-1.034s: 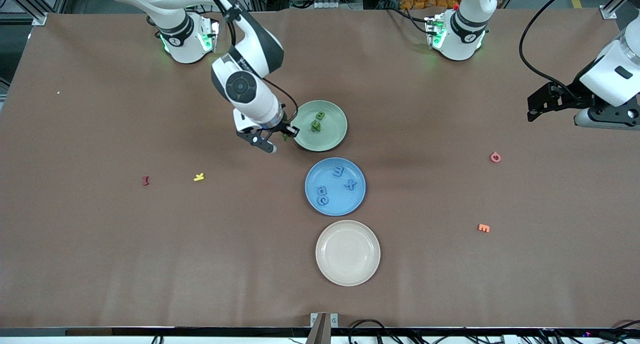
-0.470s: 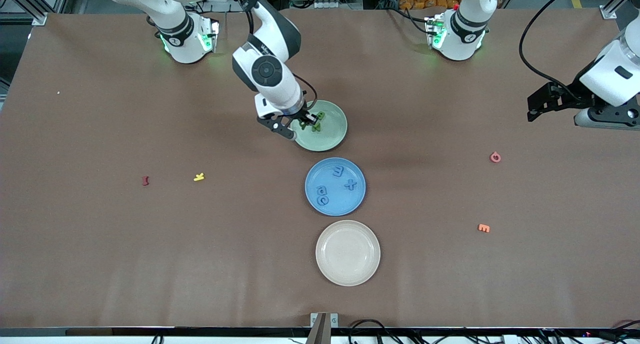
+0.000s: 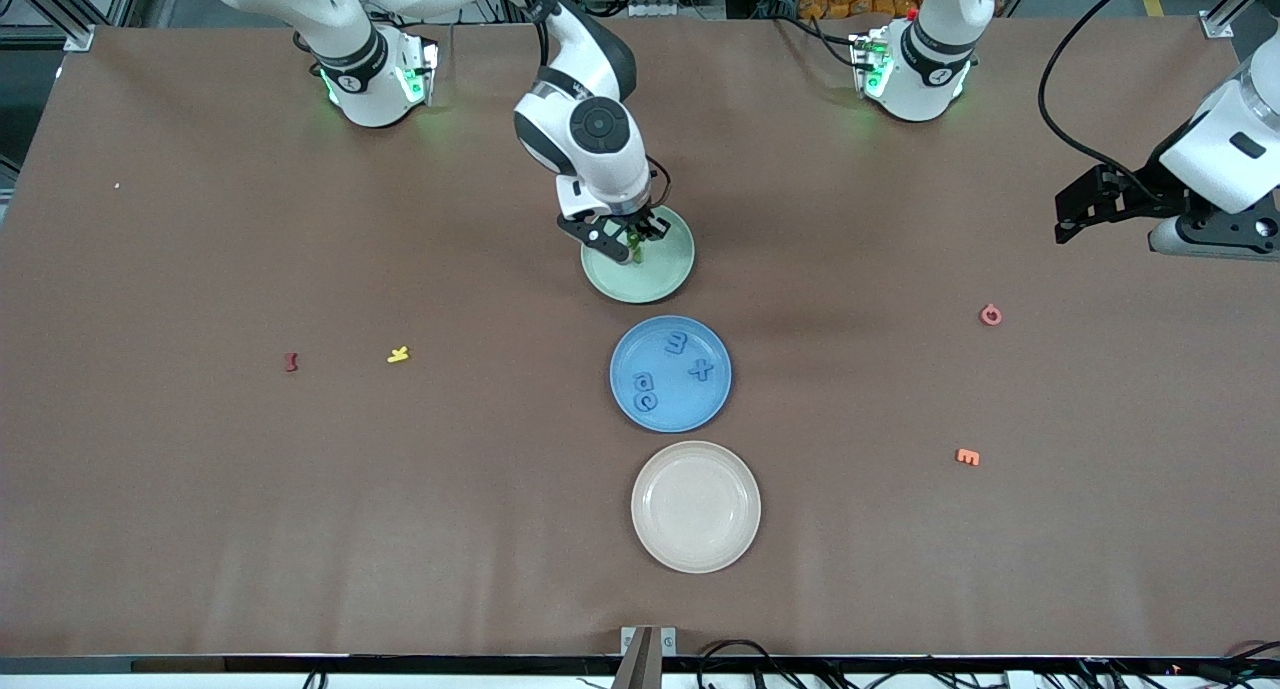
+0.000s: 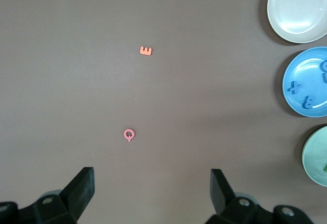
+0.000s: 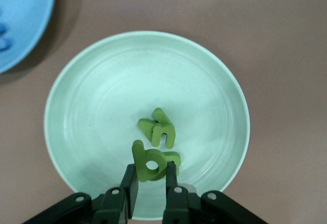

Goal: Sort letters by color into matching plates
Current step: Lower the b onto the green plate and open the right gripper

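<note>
A dark red letter [image 3: 291, 362] and a yellow letter [image 3: 398, 354] lie mid-frame toward the right arm's end of the table, neither part of the sort. A second ago the right end effector [image 3: 632, 244] hung beside the rim of the mint green plate [image 3: 665, 279]. It has since swung in over the plate, upper centre of the front view, clamped tight on a green letter [image 5: 148, 166]. At least two more green letters [image 5: 158, 128] lie in the dish beneath, so a release here should add this one to its matching plate.

Below it in the frame, the blue plate [image 3: 715, 399] holds four blue letters [image 3: 676, 344], and the cream plate [image 3: 660, 539] sits lowest. A pinkish Q [image 3: 990, 315] and an orange E [image 3: 967, 457] lie toward the left arm's end. Nothing blocks the drop. The left end effector [image 3: 1085, 209] waits spread wide and empty over that end of the table.
</note>
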`<state>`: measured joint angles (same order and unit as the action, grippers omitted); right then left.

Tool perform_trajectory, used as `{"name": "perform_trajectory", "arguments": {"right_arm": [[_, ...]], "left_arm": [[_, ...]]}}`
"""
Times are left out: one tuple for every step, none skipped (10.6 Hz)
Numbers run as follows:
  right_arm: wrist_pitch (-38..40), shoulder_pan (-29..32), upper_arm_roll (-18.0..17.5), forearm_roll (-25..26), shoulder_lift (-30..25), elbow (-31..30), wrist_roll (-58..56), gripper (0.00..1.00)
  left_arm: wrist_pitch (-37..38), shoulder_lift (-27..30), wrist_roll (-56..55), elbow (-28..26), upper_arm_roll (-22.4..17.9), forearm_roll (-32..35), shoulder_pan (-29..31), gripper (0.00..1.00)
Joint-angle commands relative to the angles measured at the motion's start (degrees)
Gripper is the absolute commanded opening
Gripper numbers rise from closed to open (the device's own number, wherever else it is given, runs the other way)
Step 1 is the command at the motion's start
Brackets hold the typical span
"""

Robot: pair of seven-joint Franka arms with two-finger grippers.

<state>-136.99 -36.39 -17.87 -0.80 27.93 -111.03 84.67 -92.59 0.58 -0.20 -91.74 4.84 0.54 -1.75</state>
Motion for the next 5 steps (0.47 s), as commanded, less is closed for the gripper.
{"name": "perform_trajectory", "arguments": {"right_arm": [[-2.05,-0.87,0.03,2.38,3.62,1.96,2.78,0.0],[-2.05,-1.22,0.03,3.25,4.06,1.87,2.78,0.0],[-1.97,-1.31,0.03,5.09,4.67,1.87,2.87,0.0],[-2.05,-1.4,0.03,5.28,4.85,1.87,2.87,0.0],[-2.05,-1.31,0.03,5.28,5.12,1.87,2.87,0.0]], "left_arm": [[0.75,-0.4,1.34,1.13,-0.09,-1.42,0.17,1.0],[0.75,-0.4,1.34,1.13,-0.09,-1.42,0.17,1.0],[0.75,-0.4,1.34,1.13,-0.09,-1.42,0.17,1.0],[0.75,-0.4,1.34,1.13,-0.09,-1.42,0.17,1.0],[0.75,-0.4,1.34,1.13,-0.09,-1.42,0.17,1.0]]}}
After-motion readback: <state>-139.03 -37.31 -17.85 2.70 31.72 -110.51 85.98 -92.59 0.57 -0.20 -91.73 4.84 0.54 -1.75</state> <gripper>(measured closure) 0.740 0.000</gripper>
